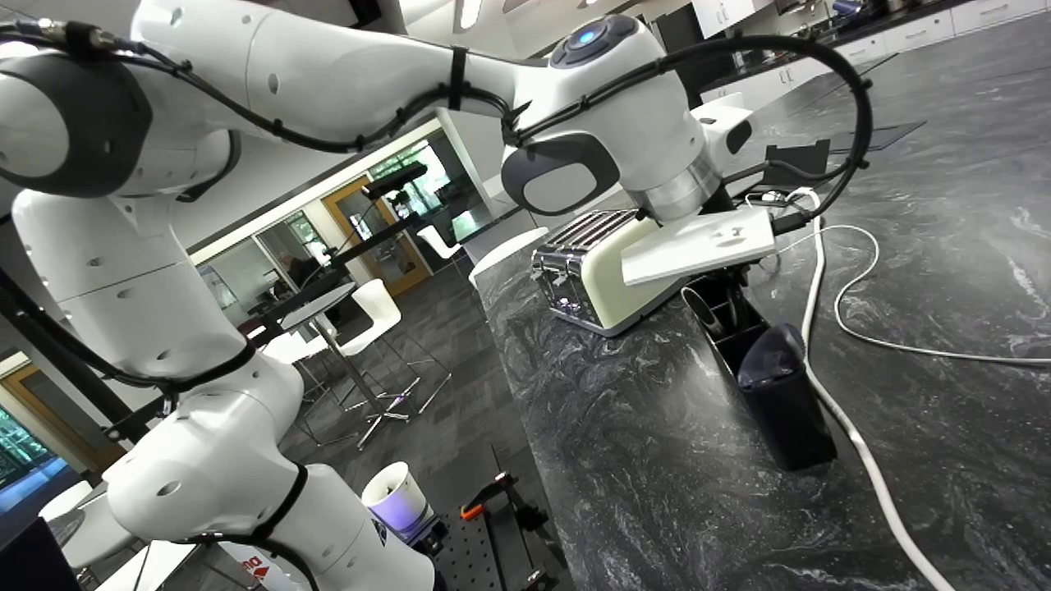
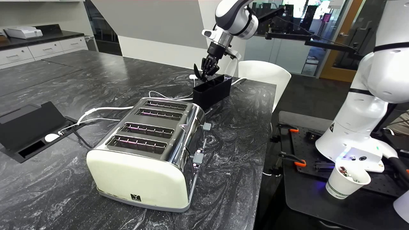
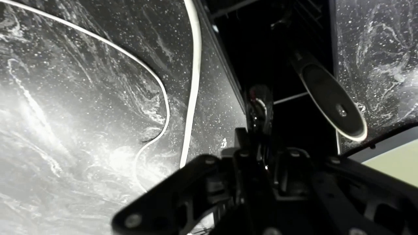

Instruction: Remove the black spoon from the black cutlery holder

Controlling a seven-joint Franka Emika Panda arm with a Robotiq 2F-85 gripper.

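Your black gripper (image 3: 259, 140) had its fingers close together; you couldn't tell if they clamped the dark utensil (image 3: 259, 106) at the tips, or if that was the black spoon. Dark oval-ended handle (image 3: 331, 98), pale-rimmed, leaned beside them. Black boxy cutlery holder (image 2: 211, 95) stood upright below. Thick white cable (image 3: 195, 65) and cream-and-chrome four-slot toaster (image 2: 137, 179) flanked them, beyond.

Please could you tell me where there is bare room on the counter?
The counter lies bare between the cream toaster and the edge facing the robot base. It's crowded around the black cutlery holder, with jaws above it and a white cable alongside.
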